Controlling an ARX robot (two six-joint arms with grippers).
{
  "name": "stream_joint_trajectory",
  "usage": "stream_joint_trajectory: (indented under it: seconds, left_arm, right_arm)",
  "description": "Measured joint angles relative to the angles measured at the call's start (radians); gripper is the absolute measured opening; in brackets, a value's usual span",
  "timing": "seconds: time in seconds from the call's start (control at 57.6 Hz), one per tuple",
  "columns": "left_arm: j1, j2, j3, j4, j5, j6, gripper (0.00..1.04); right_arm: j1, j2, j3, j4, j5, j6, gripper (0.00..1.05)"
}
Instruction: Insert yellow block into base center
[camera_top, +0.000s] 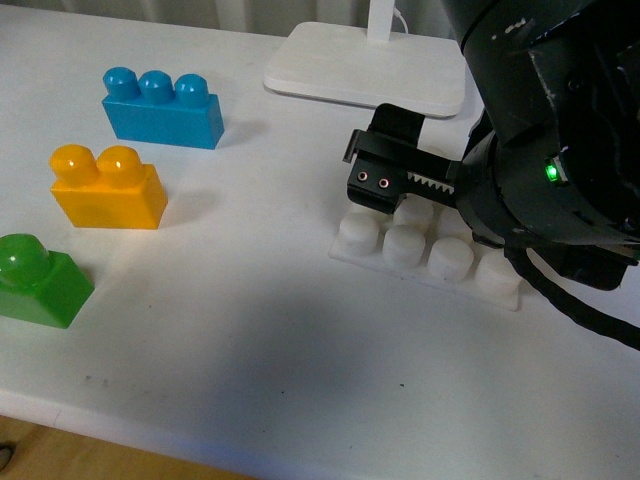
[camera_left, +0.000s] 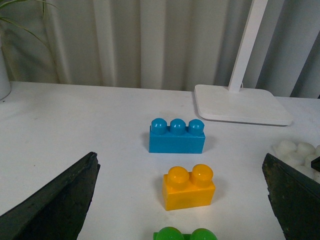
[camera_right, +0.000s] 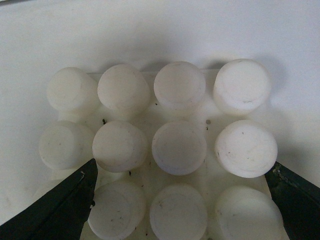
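The yellow block (camera_top: 107, 188) stands on the white table at the left, two studs up; the left wrist view shows it (camera_left: 189, 187) between the open fingers. My left gripper (camera_left: 182, 200) is open and empty, short of the block. The base (camera_top: 432, 254), a white studded plate, lies right of centre, partly covered by my right arm. My right gripper (camera_top: 385, 172) hangs open just above the base; its wrist view shows the studs (camera_right: 177, 147) close below, filling the space between the open fingers.
A blue three-stud brick (camera_top: 162, 108) stands behind the yellow block, and a green brick (camera_top: 38, 280) in front of it at the left edge. A white lamp foot (camera_top: 365, 70) with a post sits at the back. The table's front edge runs along the bottom.
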Motion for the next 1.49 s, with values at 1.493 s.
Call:
stream_joint_trajectory:
  seconds: [1.493]
  left_arm:
    - [0.0, 0.0, 0.0, 0.0, 0.0, 0.0, 0.98]
  right_arm:
    - [-0.575, -0.972, -0.425, 0.098, -0.41, -0.396, 0.96]
